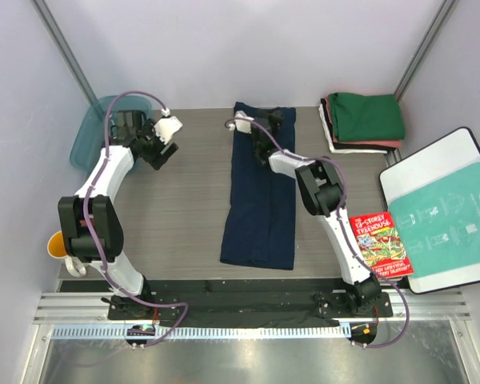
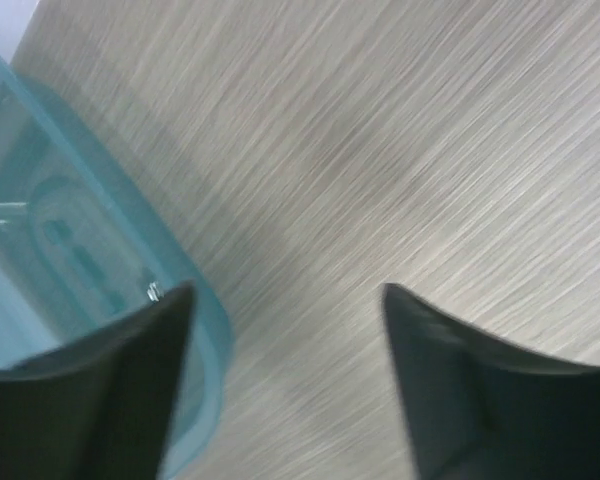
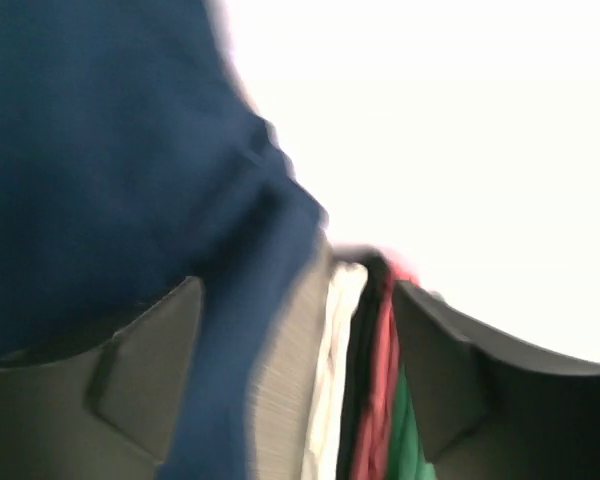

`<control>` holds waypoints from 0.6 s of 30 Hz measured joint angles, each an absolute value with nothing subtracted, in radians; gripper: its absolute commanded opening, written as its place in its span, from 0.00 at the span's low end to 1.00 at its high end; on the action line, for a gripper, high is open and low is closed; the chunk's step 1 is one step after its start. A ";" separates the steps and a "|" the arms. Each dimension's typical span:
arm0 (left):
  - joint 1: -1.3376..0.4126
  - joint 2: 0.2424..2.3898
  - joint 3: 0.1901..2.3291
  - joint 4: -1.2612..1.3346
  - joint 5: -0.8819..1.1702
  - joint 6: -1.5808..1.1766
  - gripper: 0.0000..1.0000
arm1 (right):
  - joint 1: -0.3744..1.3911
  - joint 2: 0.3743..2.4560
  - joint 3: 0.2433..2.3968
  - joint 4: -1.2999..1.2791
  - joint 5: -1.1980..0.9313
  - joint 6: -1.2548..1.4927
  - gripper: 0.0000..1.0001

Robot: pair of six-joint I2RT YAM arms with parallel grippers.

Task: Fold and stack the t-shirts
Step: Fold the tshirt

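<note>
- The navy t-shirt [image 1: 258, 196] is seen laid out as a long narrow strip down the middle of the table [image 1: 184, 208], with its far end under the right gripper [image 3: 295, 290]
- The right gripper's jaws are spread wide; an edge of navy cloth is seen between them, close to the left finger, though in the blur it cannot be told whether the cloth is touched
- A stack of folded t-shirts [image 1: 364, 122] is set at the far right corner of the table, green on top with salmon-red and white layers beneath, apart from the navy one
- The left gripper [image 2: 285, 300] is held over bare table at the far left, jaws parted, with only wood grain between them
- A teal bin [image 1: 92, 132] is found just beside the left gripper
- A red book [image 1: 382, 242] and a teal-printed bag [image 1: 452, 212] are laid at the right edge, and a yellow cup [image 1: 54, 242] is seen at the left edge
</note>
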State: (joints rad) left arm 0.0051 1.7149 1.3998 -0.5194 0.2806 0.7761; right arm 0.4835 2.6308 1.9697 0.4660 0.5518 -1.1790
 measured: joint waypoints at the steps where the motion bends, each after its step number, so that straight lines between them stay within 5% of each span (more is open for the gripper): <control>1: -0.002 1.708 1.400 -0.514 0.290 0.774 0.99 | 0.484 2.585 1.939 0.445 0.567 -1.149 0.93; 7: -0.093 1.623 1.400 -0.530 0.415 0.838 1.00 | 0.481 2.071 1.689 0.107 0.457 -1.021 1.00; 13: -0.256 1.473 1.306 -0.671 0.551 1.022 1.00 | 0.485 1.341 1.143 -0.118 0.183 -1.167 0.97; 18: -0.461 1.325 1.134 -0.741 0.528 1.153 1.00 | 0.509 1.023 0.775 -0.355 0.002 -1.288 0.95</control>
